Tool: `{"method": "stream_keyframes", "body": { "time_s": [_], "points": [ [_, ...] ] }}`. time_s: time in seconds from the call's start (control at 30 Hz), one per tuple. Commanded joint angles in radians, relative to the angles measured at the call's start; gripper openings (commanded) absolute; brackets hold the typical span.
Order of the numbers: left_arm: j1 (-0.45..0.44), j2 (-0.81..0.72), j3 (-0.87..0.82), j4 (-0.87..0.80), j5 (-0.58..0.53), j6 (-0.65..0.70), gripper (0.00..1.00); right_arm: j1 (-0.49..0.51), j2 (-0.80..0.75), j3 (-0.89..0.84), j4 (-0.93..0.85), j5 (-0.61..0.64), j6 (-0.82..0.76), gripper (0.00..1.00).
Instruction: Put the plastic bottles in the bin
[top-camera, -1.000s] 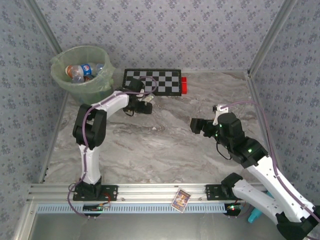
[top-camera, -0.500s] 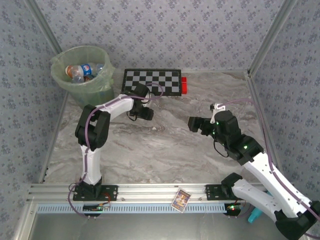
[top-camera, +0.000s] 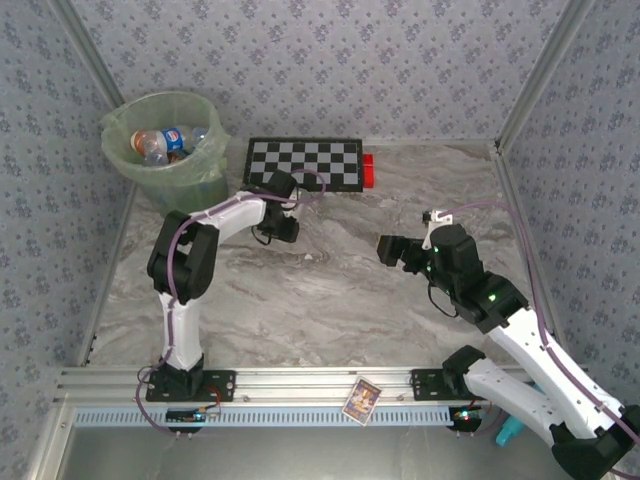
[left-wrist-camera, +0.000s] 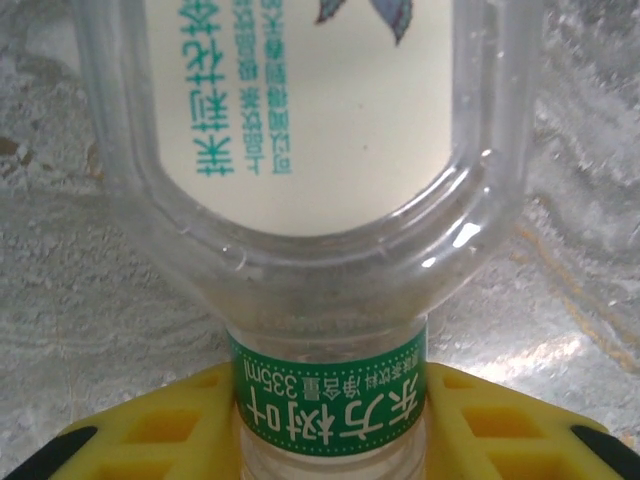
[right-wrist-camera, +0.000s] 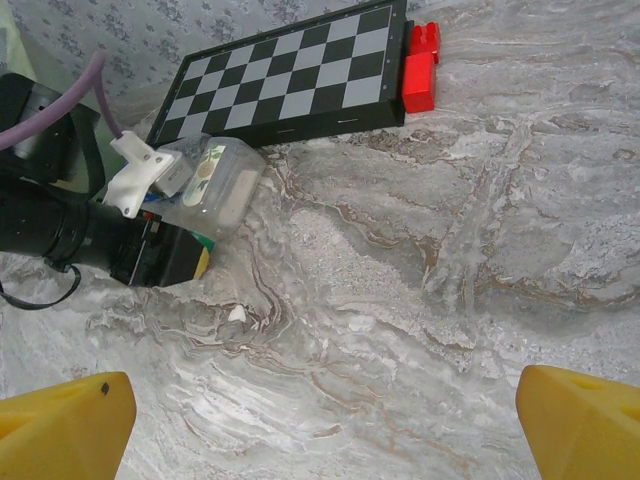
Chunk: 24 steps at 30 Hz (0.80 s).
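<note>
A clear plastic bottle (left-wrist-camera: 300, 150) with a pale label and a green neck band lies on the marble table in front of the checkerboard; the right wrist view shows the same bottle (right-wrist-camera: 215, 185). My left gripper (left-wrist-camera: 330, 420) has its yellow fingers (left-wrist-camera: 150, 430) pressed against both sides of the bottle's neck, and from above that gripper (top-camera: 285, 228) sits just below the checkerboard. The pale green bin (top-camera: 165, 180) stands at the far left corner with several bottles (top-camera: 160, 140) inside. My right gripper (top-camera: 385, 248) hovers open over bare table, mid right, its fingertips (right-wrist-camera: 70, 420) wide apart.
A black-and-white checkerboard (top-camera: 305, 163) lies at the back with a red block (top-camera: 368, 171) at its right end. A small card (top-camera: 361, 398) rests on the front rail, and a turquoise tool (top-camera: 510, 430) pokes out by the right base. Patterned walls enclose the table.
My left gripper has come down from wide open to close round the bottle's neck, shifting slightly toward the near side. The right arm has barely moved.
</note>
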Motion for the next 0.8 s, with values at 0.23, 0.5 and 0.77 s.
{"method": "stream_keyframes", "body": {
  "time_s": [0.23,0.5,0.77],
  "points": [
    [-0.062,-0.234,-0.004,-0.114,-0.034,-0.068,0.33,-0.003,-0.02,-0.013,0.022,0.007,0.023,0.99],
    [-0.065,-0.449,0.079,-0.205,-0.087,-0.178,0.34,-0.002,-0.013,-0.033,0.089,-0.007,0.042,1.0],
    [0.084,-0.57,0.216,-0.261,0.029,-0.336,0.35,0.013,0.027,-0.032,0.137,-0.017,0.05,0.99]
  ]
}}
